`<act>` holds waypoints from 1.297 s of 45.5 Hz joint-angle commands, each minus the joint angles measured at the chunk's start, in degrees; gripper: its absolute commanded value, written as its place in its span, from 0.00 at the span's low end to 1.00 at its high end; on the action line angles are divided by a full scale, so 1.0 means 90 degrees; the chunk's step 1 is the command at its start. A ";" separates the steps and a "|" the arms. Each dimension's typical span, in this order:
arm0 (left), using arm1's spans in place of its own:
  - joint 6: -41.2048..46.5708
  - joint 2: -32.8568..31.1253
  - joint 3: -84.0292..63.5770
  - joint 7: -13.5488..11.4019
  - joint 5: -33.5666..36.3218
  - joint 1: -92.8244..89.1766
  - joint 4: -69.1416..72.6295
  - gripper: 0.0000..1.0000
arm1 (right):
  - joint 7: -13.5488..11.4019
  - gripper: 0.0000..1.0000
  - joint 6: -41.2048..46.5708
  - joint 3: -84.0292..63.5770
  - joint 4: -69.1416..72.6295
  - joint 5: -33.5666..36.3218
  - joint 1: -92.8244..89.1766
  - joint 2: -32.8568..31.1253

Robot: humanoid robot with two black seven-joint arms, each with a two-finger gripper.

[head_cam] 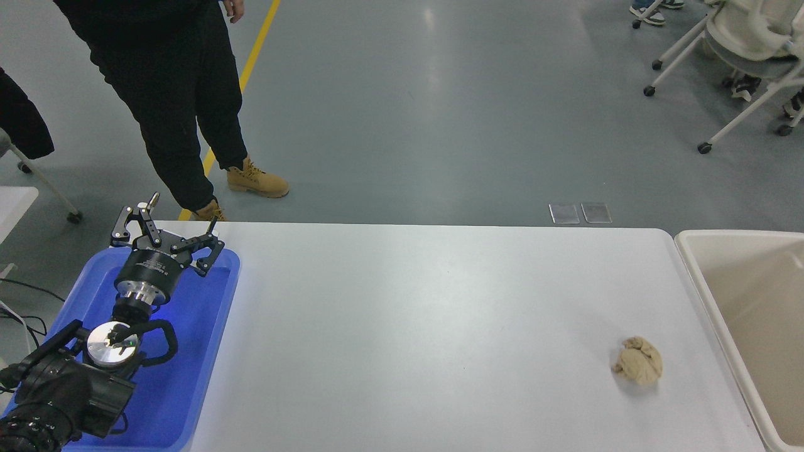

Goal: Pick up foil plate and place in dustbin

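Over the blue tray (pixel 188 383), the left pincer (pixel 168 233) gapes wide.

Table (pixel 408 314): smooth white top with a soft sheen. Dustbin (pixel 741 282): smooth cream plastic, matt inner walls. Blue tray (pixel 195 351): glossy plastic. Paper ball (pixel 638 368): crumpled tan paper, rough and matt. Left gripper (pixel 164 237): matt black metal with a polished silver collar.

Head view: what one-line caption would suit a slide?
Left hand parked open over blue tray; paper ball on white table beside beige dustbin.
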 commanded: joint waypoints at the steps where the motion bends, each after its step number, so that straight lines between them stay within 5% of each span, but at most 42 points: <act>1: 0.0000 0.0000 0.0008 -0.0002 0.0000 0.0000 0.0003 1.00 | 0.0009 1.00 0.0127 -0.0397 0.1411 -0.0754 0.2000 0.0165; 9: 0.0000 0.0000 0.0008 -0.0002 0.0000 0.0000 0.0003 1.00 | 0.0009 1.00 0.1336 -0.0640 0.2749 -0.1507 0.3416 0.0283; 30: 0.0000 0.0000 0.0008 0.0007 0.0000 0.0000 0.0003 1.00 | -0.0021 1.00 0.5058 -0.2066 0.5464 -0.1527 0.6795 0.0282; 43: 0.0000 0.0000 -0.0001 -0.0002 0.0000 0.0000 0.0003 1.00 | -0.0040 1.00 0.5811 -0.2359 0.6998 -0.1527 0.8232 0.0361; 59: 0.0000 0.0000 -0.0001 0.0007 0.0000 0.0000 0.0003 1.00 | -0.0050 1.00 0.5811 -0.2359 0.7067 -0.1556 0.8007 0.0507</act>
